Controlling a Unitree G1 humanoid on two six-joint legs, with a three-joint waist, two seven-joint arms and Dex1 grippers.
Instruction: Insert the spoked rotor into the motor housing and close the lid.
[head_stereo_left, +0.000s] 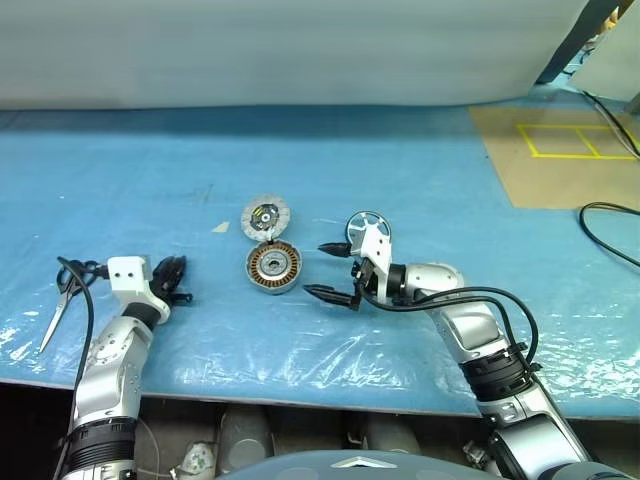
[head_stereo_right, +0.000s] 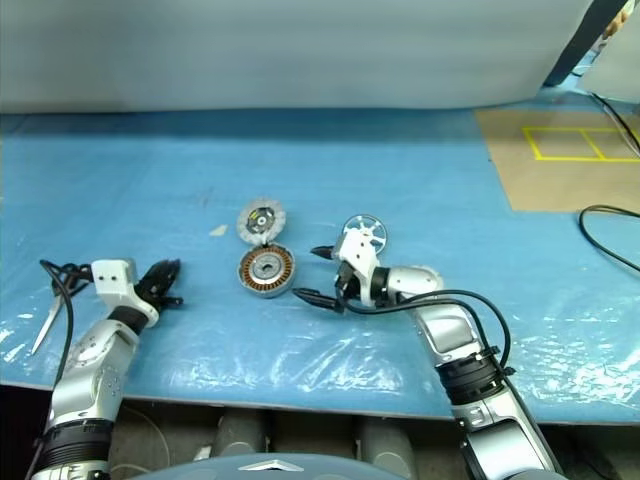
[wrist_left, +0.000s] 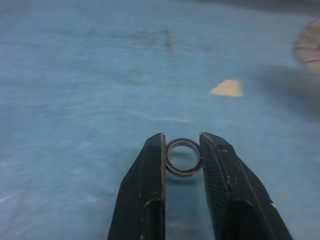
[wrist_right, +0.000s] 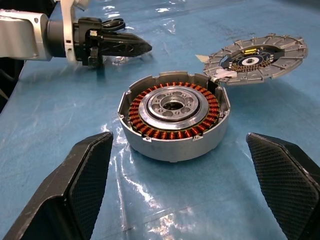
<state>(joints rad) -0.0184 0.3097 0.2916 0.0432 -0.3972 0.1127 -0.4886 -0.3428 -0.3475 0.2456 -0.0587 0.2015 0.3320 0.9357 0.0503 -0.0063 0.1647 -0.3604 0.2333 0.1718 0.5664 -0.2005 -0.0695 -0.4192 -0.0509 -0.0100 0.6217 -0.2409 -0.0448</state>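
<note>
While the spoked rotor (head_stereo_left: 367, 226) lies just behind the wide-open right hand (head_stereo_left: 331, 270), light, stiff, best gripped by its rim, a small ring (wrist_left: 183, 157) is pinched in the left hand (wrist_left: 183, 147).

Motor parts on the blue desk (head_stereo_left: 150, 190)

Motor housing (wrist_right: 174, 120) lies open, copper windings up; lid (wrist_right: 257, 58) leans tilted on its far rim, hub face showing; spoked rotor (head_stereo_left: 366, 224) just right of both.
</note>
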